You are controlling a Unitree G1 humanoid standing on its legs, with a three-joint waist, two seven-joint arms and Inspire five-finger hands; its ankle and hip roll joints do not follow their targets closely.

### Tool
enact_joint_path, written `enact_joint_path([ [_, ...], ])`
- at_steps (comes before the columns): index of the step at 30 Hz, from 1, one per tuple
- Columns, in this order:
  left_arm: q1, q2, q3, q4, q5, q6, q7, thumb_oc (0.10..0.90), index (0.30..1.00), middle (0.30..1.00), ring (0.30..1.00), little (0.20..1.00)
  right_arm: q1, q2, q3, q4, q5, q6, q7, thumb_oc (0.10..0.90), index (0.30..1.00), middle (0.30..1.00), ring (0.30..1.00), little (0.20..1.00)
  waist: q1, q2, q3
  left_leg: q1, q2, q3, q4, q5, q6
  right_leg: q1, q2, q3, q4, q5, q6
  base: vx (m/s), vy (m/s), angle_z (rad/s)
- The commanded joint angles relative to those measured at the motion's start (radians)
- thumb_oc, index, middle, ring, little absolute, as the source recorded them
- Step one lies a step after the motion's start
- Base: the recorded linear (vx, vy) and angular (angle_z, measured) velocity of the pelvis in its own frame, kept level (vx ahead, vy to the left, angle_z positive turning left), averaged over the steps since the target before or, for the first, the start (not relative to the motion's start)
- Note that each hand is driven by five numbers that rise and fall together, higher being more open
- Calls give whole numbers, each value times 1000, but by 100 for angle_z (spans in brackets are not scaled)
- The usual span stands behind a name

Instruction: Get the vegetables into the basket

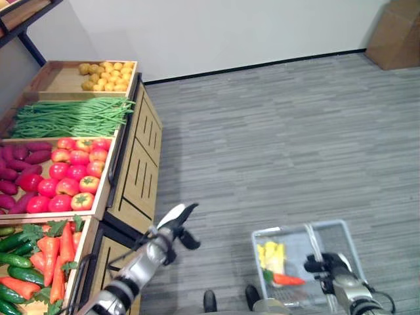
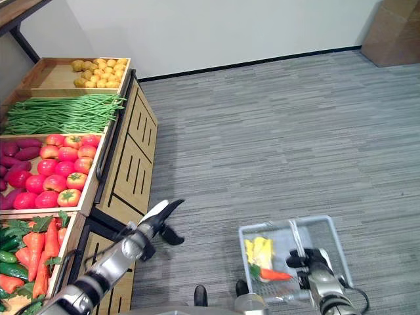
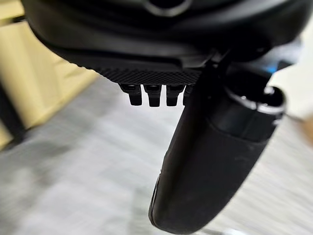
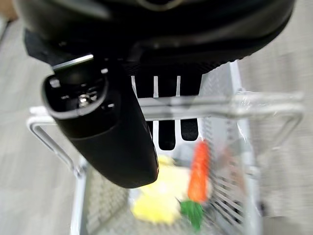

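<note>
My right hand (image 1: 328,266) is curled round the handle (image 4: 234,104) of a light grey plastic basket (image 1: 298,228) hanging low over the grey floor. In the basket lie a carrot (image 1: 287,279) and a yellow vegetable (image 1: 270,256). My left hand (image 1: 174,226) is open and holds nothing, its fingers stretched out beside the wooden stand's front, right of the carrot crate (image 1: 56,252). In the left wrist view its thumb (image 3: 215,161) and fingers hang over bare floor.
The wooden stand along the left carries crates of cucumbers (image 1: 13,259), tomatoes (image 1: 69,174), purple sweet potatoes (image 1: 16,164), green beans (image 1: 72,117) and potatoes (image 1: 105,75). A cardboard box (image 1: 397,33) stands by the far wall. Grey floor stretches to the right.
</note>
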Motion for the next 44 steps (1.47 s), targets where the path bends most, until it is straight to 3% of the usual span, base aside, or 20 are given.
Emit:
enact_joint_path([
  [1, -78, -3, -18, 126, 7, -26, 11, 900, 1000, 1000, 1000, 1000, -50, -35, -10, 77, -11, -71, 6, 400, 300, 300, 300, 300, 11, -56, -91, 3, -16, 1, 7, -88, -24, 43, -37, -16, 29, -130, 52, 0, 0, 0],
  [8, -46, -75, 13, 434, 76, -4, 32, 900, 1000, 1000, 1000, 1000, -15, -27, -16, 203, -49, -63, 16, 400, 300, 300, 300, 300, 6, -56, -93, 4, -14, 4, 7, -89, -25, 35, -32, -13, 41, -135, 50, 9, -3, 0],
  [15, 1, -96, 74, 564, 106, 11, 45, 900, 1000, 1000, 1000, 1000, 31, -8, -42, 241, -46, -65, 21, 400, 300, 300, 300, 300, 1, -52, -90, 6, -12, 16, 7, -91, -26, 33, -28, -11, 45, -138, 47, 4, -6, -2],
  [25, 35, -90, 139, 597, 91, 19, 72, 900, 1000, 1000, 1000, 1000, 58, 28, -62, 254, -20, -67, 21, 400, 300, 300, 300, 300, -4, -47, -91, 7, -13, 23, 7, -92, -28, 31, -25, -13, 48, -139, 44, 1, -2, 0],
  [44, 48, -108, 162, 619, 57, 14, 71, 900, 1000, 1000, 1000, 1000, 67, 65, -19, 251, -36, -78, 38, 400, 300, 300, 300, 300, 1, -57, -91, 9, -11, 33, 7, -96, -29, 36, -26, -18, 38, -136, 43, 0, 0, 0],
])
